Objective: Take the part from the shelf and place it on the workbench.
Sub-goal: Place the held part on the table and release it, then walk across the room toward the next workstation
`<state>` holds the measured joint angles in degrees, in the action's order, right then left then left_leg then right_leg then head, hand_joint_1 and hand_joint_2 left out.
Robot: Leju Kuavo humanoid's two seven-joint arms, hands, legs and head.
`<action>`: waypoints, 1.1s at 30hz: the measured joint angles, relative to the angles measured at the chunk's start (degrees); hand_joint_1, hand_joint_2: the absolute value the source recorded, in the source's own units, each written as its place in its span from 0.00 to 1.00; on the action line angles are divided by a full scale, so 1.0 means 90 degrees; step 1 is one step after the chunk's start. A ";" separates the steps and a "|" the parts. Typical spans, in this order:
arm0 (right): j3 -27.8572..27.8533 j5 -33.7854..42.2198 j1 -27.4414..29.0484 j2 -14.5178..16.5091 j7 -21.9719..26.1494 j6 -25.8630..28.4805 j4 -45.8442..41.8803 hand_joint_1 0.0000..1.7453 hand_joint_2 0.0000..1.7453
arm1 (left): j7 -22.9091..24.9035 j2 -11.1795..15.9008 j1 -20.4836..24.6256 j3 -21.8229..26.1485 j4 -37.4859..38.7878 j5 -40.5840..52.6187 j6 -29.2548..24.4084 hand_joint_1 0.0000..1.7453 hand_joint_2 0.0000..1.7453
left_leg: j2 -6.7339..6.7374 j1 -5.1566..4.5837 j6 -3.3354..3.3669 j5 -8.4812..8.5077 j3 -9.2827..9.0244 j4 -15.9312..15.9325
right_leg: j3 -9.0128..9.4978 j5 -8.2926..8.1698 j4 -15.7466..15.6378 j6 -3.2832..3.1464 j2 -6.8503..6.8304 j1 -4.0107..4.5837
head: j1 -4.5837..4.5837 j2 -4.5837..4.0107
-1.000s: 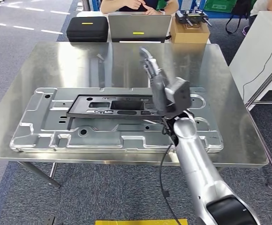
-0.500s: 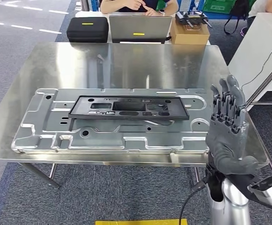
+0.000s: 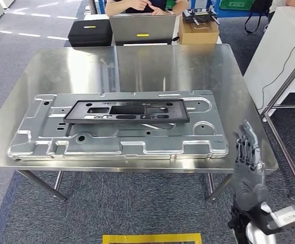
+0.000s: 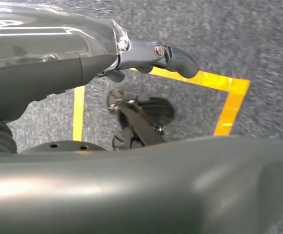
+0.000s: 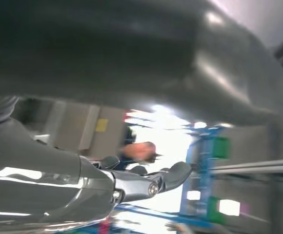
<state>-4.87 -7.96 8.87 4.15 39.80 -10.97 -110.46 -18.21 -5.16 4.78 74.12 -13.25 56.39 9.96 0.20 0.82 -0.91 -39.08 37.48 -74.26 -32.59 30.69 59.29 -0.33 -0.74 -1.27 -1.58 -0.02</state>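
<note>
The long black part (image 3: 126, 111) lies flat on a grey stamped metal plate (image 3: 42, 142) that rests on the steel workbench (image 3: 176, 66). My right hand (image 3: 248, 162) is off the bench's near right corner, below its edge, fingers pointing up and spread, holding nothing. The right wrist view shows that hand (image 5: 95, 185) with straight fingers and nothing in it. In the left wrist view my left hand (image 4: 59, 53) hangs over grey carpet, fingers extended, nothing held.
Behind the bench stand a black case (image 3: 89, 31), a laptop (image 3: 142, 28) and a cardboard box (image 3: 198, 31), with a person seated there. A white table (image 3: 276, 56) and a slanted metal frame (image 3: 284, 91) stand to the right. Yellow floor tape (image 3: 149, 238) lies near me.
My right hand has left the black part, swung right off the bench and dropped low beside its corner. The part stays on the plate. The camera has shifted slightly.
</note>
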 joint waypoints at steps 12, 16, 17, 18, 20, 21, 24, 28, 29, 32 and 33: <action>-0.1696 -0.1602 -0.0975 -0.0243 -0.0582 0.0728 0.5513 0.00 0.00 | -0.0070 0.0014 0.0034 0.0029 -0.0002 0.0183 0.0044 0.00 0.00 | 0.0011 -0.0119 0.0432 0.0925 -0.1020 0.2021 | -0.0440 0.0374 0.0571 0.0304 0.0060 0.0036 | 0.0016 0.0000; -0.2373 -0.2050 -0.1291 -0.0428 -0.0837 0.1262 0.7477 0.00 0.00 | -0.0109 0.0010 0.0025 0.0026 -0.0002 0.0242 0.0102 0.00 0.00 | 0.0046 -0.0140 0.0456 0.1118 -0.0699 0.1954 | -0.0489 0.0745 0.1577 0.0374 0.0068 0.0027 | 0.0023 0.0000; -0.2508 -0.2135 -0.1331 -0.0479 -0.0946 0.1399 0.7894 0.00 0.00 | -0.0118 0.0010 0.0028 0.0025 -0.0002 0.0256 0.0118 0.00 0.00 | 0.0051 -0.0138 0.0446 0.1146 -0.0617 0.1911 | -0.0285 0.0553 0.1388 0.0389 0.0066 0.0022 | 0.0023 0.0000; -0.2638 -0.2198 -0.1359 -0.0530 -0.1047 0.1521 0.8271 0.00 0.00 | -0.0124 0.0009 0.0031 0.0023 -0.0002 0.0271 0.0134 0.00 0.00 | 0.0054 -0.0137 0.0433 0.1164 -0.0541 0.1855 | -0.0001 0.0380 0.1022 0.0397 0.0062 0.0016 | 0.0023 0.0000; -0.2875 -0.2299 -0.1402 -0.0619 -0.1217 0.1697 0.8901 0.00 0.00 | -0.0131 0.0007 0.0033 0.0019 -0.0002 0.0295 0.0160 0.00 0.00 | 0.0057 -0.0157 0.0393 0.1187 -0.0412 0.1728 | 0.0540 0.0287 0.0197 0.0368 0.0058 0.0024 | 0.0021 0.0000; -0.2974 -0.2345 -0.1414 -0.0651 -0.1283 0.1750 0.9154 0.00 0.00 | -0.0130 0.0006 0.0034 0.0018 -0.0002 0.0300 0.0163 0.00 0.00 | 0.0060 -0.0166 0.0361 0.1207 -0.0373 0.1683 | 0.0683 0.0328 -0.0054 0.0343 0.0059 0.0034 | 0.0019 0.0000; -0.3193 -0.2483 -0.1405 -0.0701 -0.1483 0.1837 0.9741 0.00 0.00 | -0.0124 0.0006 0.0031 0.0017 -0.0002 0.0305 0.0155 0.00 0.00 | 0.0063 -0.0174 0.0235 0.1250 -0.0289 0.1626 | 0.0682 0.0361 -0.0213 0.0241 0.0060 0.0024 | 0.0013 0.0000; -0.3405 -0.2652 -0.1334 -0.0713 -0.1763 0.1878 1.0177 0.00 0.00 | -0.0106 0.0007 0.0013 0.0017 -0.0002 0.0302 0.0146 0.00 0.00 | 0.0046 -0.0109 0.0055 0.0286 -0.0056 0.0731 | 0.0422 0.0171 -0.0220 0.0030 0.0018 -0.0002 | 0.0009 0.0000; -0.3444 -0.2680 -0.1312 -0.0713 -0.1825 0.1885 1.0245 0.00 0.00 | -0.0103 0.0007 0.0012 0.0017 -0.0002 0.0302 0.0146 0.00 0.00 | 0.0045 -0.0092 0.0035 0.0064 0.0006 0.0346 | 0.0334 0.0113 -0.0207 0.0018 0.0006 0.0005 | 0.0009 0.0000; -0.3526 -0.2729 -0.1278 -0.0713 -0.1913 0.1919 1.0389 0.00 0.00 | -0.0100 0.0007 0.0012 0.0017 -0.0002 0.0304 0.0146 0.00 0.00 | 0.0042 -0.0070 0.0040 0.0232 -0.0253 0.0105 | 0.0043 -0.0050 -0.0126 0.0028 -0.0011 0.0016 | 0.0010 0.0000; -0.3550 -0.2762 -0.1280 -0.0713 -0.1962 0.1935 1.0425 0.00 0.00 | -0.0099 0.0007 0.0016 0.0017 -0.0002 0.0304 0.0146 0.00 0.00 | 0.0037 -0.0072 0.0065 0.0420 -0.0533 0.0438 | -0.0044 -0.0094 -0.0092 0.0041 -0.0010 0.0017 | 0.0010 0.0000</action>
<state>-36.82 -32.82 -2.64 -2.27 22.15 6.44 -16.64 -19.10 -5.09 4.93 74.27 -13.27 59.13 11.28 0.53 0.17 -0.33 -35.30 32.68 -70.32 -32.98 29.84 58.46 0.03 -0.82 -1.11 -1.49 -0.02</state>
